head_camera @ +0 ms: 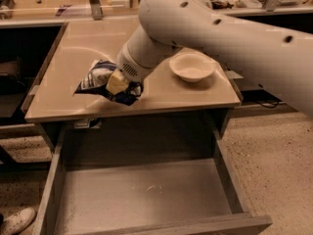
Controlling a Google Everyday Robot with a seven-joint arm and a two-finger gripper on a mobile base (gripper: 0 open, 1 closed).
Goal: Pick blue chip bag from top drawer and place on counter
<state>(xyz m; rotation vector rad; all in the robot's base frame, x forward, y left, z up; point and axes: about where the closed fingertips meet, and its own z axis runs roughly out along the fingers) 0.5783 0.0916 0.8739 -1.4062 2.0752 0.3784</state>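
White rounded arm (234, 38), dark holes; seemingly yellowish gripper (120, 84) above counter (73, 53).

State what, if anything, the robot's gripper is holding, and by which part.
The gripper holds the blue chip bag by the end nearest the arm, over the front of the counter; the bag's other end sticks out free.

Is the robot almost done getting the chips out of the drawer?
Nearly! Done: the bag is out of the open drawer. In hand: the pincer grips the bag over the front left part of the counter, left of the bowl. Left: set it down there and let go. I cannot tell whether it touches the counter yet.
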